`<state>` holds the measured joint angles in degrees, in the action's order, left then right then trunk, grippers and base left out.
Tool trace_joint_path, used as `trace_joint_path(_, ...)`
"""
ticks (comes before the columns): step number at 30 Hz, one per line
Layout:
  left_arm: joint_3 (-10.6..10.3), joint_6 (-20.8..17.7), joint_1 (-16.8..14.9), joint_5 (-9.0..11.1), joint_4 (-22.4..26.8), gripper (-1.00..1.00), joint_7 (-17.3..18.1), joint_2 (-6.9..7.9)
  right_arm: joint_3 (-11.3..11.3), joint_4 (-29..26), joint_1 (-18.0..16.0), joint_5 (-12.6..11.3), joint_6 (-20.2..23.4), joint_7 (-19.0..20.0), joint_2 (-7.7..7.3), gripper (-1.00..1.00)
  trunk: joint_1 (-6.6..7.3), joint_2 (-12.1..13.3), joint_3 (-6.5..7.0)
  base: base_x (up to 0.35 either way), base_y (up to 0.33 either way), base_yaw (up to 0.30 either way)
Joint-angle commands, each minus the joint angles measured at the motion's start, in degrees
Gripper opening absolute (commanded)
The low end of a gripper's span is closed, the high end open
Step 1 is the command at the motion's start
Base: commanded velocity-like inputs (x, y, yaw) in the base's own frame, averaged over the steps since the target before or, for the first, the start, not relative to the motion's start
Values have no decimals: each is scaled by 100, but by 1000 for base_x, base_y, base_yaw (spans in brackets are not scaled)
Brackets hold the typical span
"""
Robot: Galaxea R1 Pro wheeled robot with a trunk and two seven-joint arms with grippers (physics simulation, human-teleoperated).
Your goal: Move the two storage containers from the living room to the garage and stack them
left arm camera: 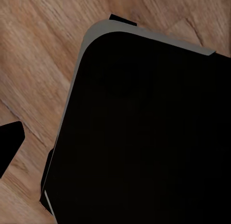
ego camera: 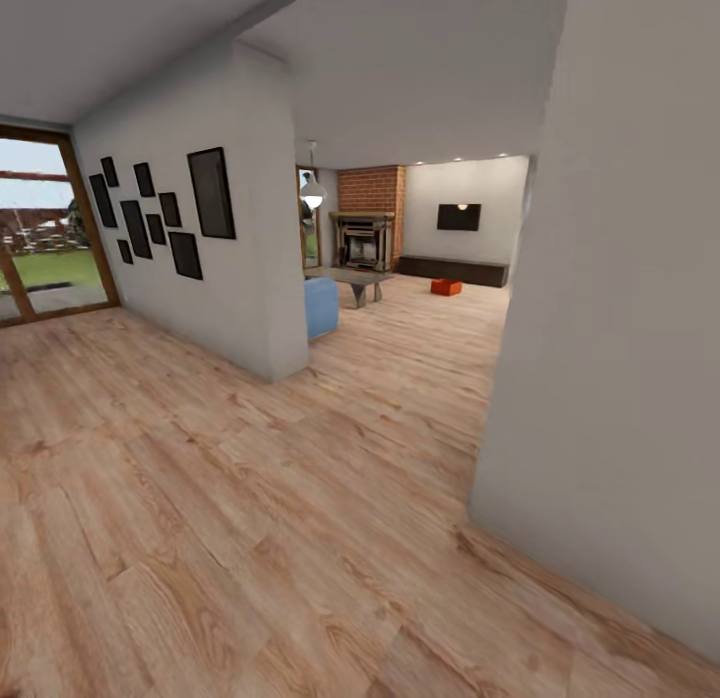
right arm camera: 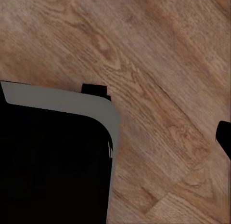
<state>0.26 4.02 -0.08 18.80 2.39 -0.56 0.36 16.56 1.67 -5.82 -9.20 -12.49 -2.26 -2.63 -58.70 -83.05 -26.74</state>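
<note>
Far ahead in the head view, one orange-red storage container [ego camera: 446, 287] sits on the light wood floor of the living room, just in front of the long dark low cabinet [ego camera: 455, 270]. It is small and distant. In the left wrist view a dark fingertip [left arm camera: 9, 142] shows at the picture's edge above the plank floor, beside the robot's black base [left arm camera: 144, 137]. The right wrist view has a dark fingertip [right arm camera: 224, 137] at its edge and the same black base [right arm camera: 53, 161]. Neither gripper holds anything that I can see.
A white wall corner [ego camera: 270, 308] with black picture frames stands at the left, and a white wall [ego camera: 600, 378] stands close at the right. Between them a passage leads into the living room with a blue sofa [ego camera: 322, 306], coffee table [ego camera: 352, 278] and brick fireplace [ego camera: 365, 240]. Wood-framed glass doors [ego camera: 40, 238] are at far left.
</note>
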Motion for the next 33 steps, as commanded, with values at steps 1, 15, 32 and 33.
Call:
trace_joint_path(1,0,11,-1,18,2,100,-6,-1,50,18,-7,-55,-34,-2,2,100,-3,-2,-5,325,0,270)
trace_joint_path(15,0,11,-1,18,1,100,-6,-1,50,18,-7,-48,-56,-2,0,100,-3,-2,-5,325,0,190)
trace_joint_path(32,0,11,0,18,2,100,-6,-1,60,18,-7,-37,-77,6,-9,100,-3,-2,-5,325,0,3)
trace_joint_path(33,0,11,0,18,1,100,-6,-1,60,18,-7,-37,-77,6,-9,100,-3,-2,-5,325,0,0)
